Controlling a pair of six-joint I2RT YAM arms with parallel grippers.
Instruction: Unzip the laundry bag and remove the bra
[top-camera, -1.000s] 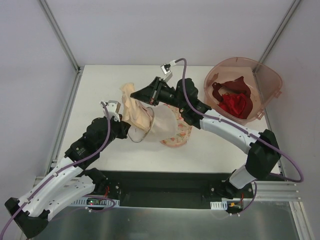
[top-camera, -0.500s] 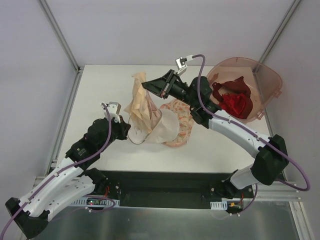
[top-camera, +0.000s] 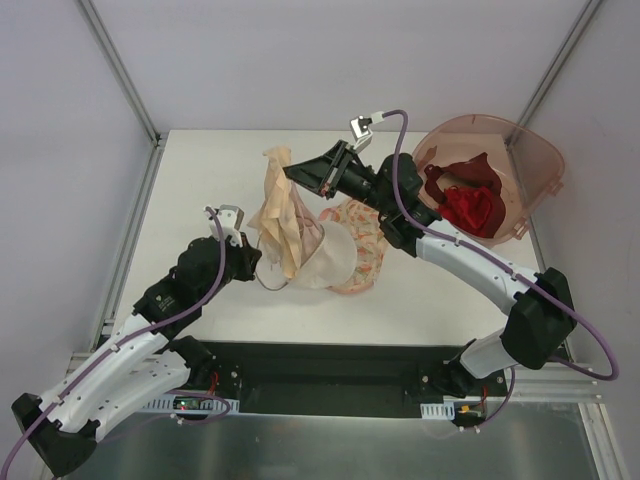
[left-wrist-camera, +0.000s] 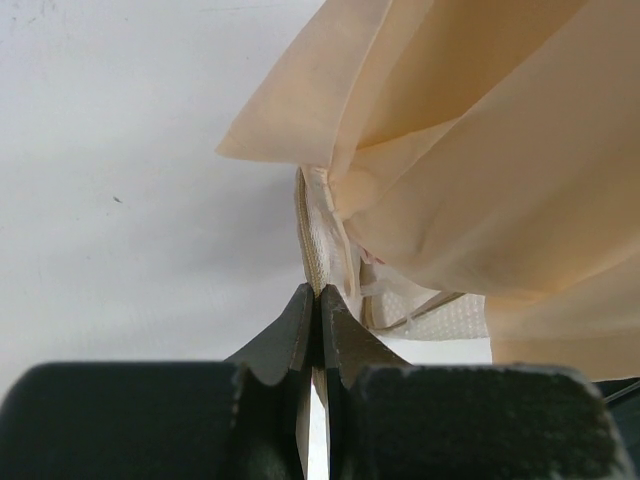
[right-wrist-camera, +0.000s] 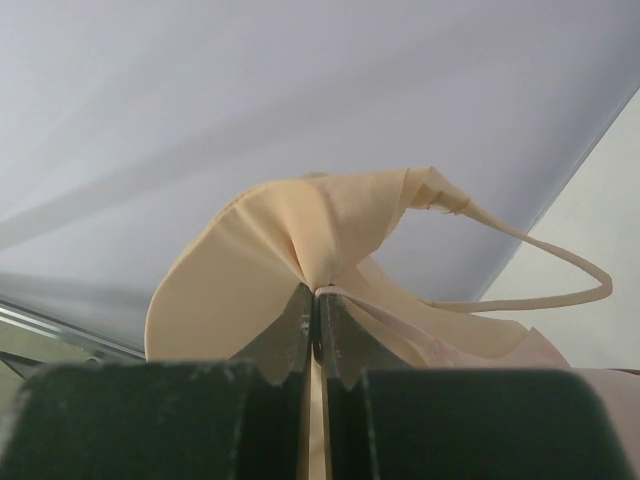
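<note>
The cream mesh laundry bag (top-camera: 325, 262) lies open at mid-table. My left gripper (top-camera: 258, 262) is shut on its zip rim (left-wrist-camera: 312, 250). The pale peach bra (top-camera: 283, 212) hangs lifted out of the bag's mouth, its lower end still at the opening. My right gripper (top-camera: 292, 172) is shut on the bra's top fold (right-wrist-camera: 300, 250), above the bag. A thin strap (right-wrist-camera: 540, 262) loops off to the right in the right wrist view. The peach fabric (left-wrist-camera: 480, 150) fills the upper right of the left wrist view.
A floral orange-patterned bra (top-camera: 362, 250) lies under and right of the bag. A pink plastic basin (top-camera: 520, 150) with a dark red bra (top-camera: 468, 200) stands at the back right. Metal frame posts rise at the table's back corners.
My right gripper has lifted and pulled the peach bra up and to the right out of the bag. The left gripper has kept its hold on the bag's rim.
</note>
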